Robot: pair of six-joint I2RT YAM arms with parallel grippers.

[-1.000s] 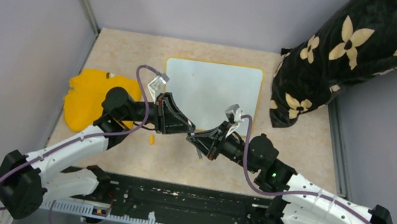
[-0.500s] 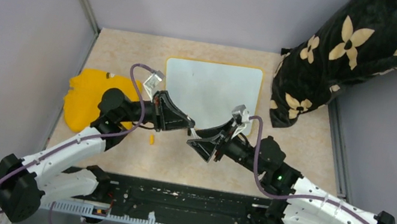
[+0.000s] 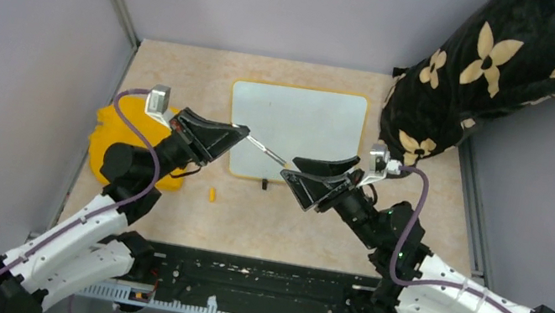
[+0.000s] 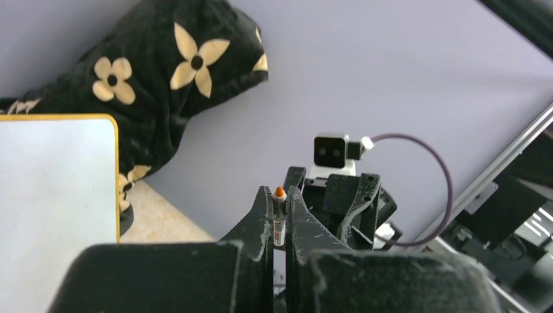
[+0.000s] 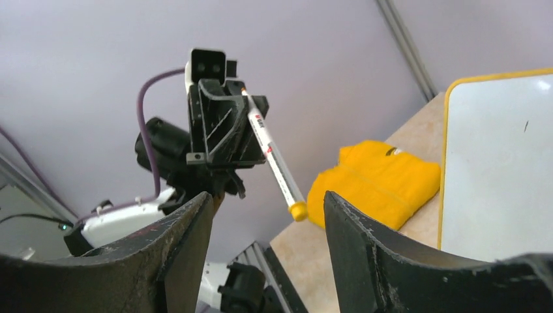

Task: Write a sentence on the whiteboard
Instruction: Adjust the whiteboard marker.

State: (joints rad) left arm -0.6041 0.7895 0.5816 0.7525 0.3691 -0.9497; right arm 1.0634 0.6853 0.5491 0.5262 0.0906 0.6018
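The whiteboard (image 3: 297, 121) lies flat at the table's middle back, white with a yellow rim; no sentence shows on its face. My left gripper (image 3: 243, 130) is raised over the board's near left corner and shut on a thin white marker (image 3: 263, 147). Its orange tip (image 4: 279, 193) pokes out between the fingers of that gripper (image 4: 279, 202). The marker's yellow tail end (image 5: 298, 210) points toward my right gripper (image 3: 291, 169). That gripper hangs open just beyond the tail, apart from it, with nothing between its fingers (image 5: 195, 215).
A yellow cloth (image 3: 111, 137) lies left of the board, under the left arm. On the table near the board's front edge lies a small orange cap (image 3: 212, 193). A black pillow with cream flowers (image 3: 492, 73) leans in the back right corner.
The two grippers, close together low in front of the board, have parted. The right one opened and drew back right. The left one shut on the marker and rose to the left.
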